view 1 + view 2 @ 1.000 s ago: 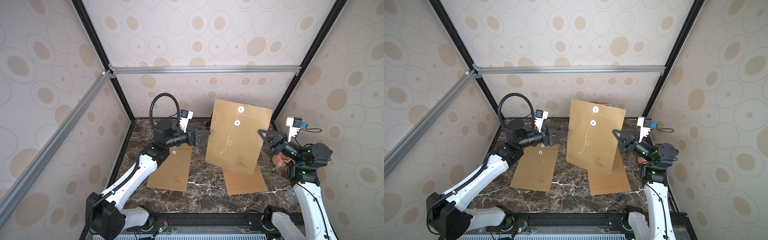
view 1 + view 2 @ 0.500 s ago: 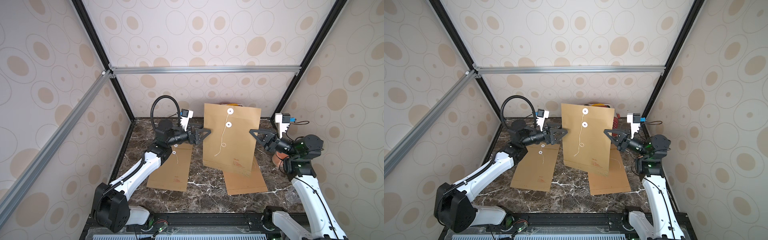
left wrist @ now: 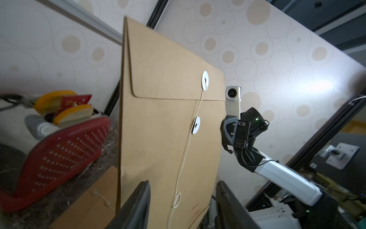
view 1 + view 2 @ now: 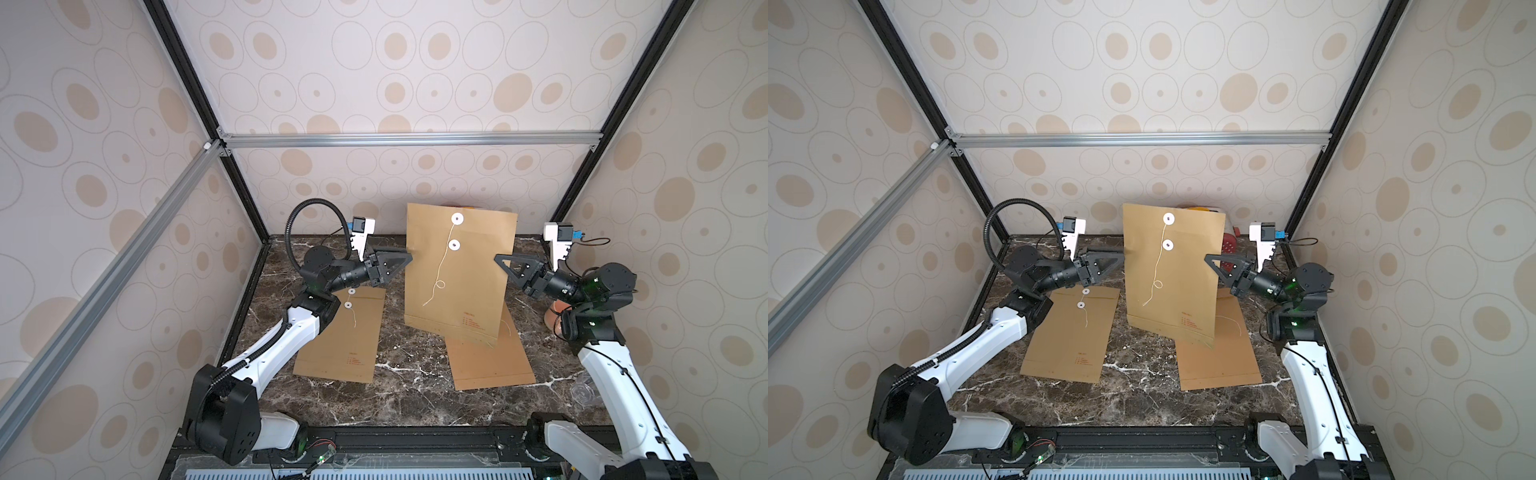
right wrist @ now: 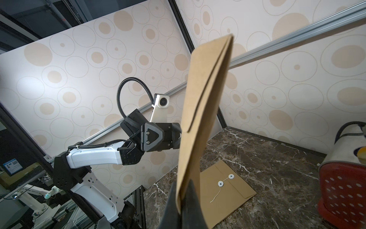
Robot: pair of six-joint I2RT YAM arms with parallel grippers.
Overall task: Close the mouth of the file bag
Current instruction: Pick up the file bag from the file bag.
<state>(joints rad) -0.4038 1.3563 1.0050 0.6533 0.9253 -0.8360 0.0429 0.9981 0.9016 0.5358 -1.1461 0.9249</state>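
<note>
The right gripper, clenched on the right edge of the kraft file bag, has swung it upright between the arms, and the left gripper has reached its left edge, jaws narrowing but not yet gripping, so the dangling string remains unwound.

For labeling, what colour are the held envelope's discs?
White discs on the envelope, best in left wrist view.

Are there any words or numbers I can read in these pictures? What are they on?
No text here can be read.
Low on the held file bag, red print: too small to read.
On the flat file bag near the left arm, red lettering: too small.
Outside the cell, a blue label: blurred.
</note>
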